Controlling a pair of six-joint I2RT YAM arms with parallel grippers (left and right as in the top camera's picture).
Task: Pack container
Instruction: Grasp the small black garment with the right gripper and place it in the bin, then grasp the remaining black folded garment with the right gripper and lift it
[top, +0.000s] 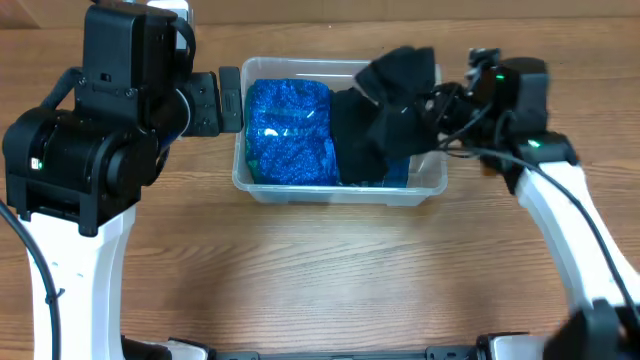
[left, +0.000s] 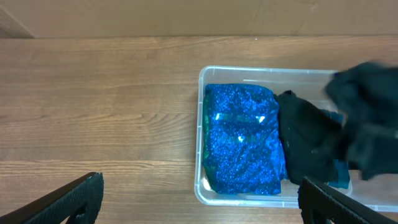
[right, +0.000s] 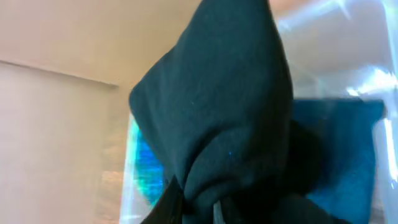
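Glossy clear plastic on the container (top: 340, 192), blue bundle (top: 290, 130) sparkling with glitter, black cloth (top: 380, 125) matt and soft, tabletop (top: 330, 270) smooth wood grain.

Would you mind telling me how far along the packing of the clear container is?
Done: the blue glittery bundle lies in the left half of the container. In hand: the right gripper holds the black cloth, bunched, partly draped into the right half and partly above the rim. Left: lowering it fully in and releasing. The left gripper is open beside the container, holding nothing.
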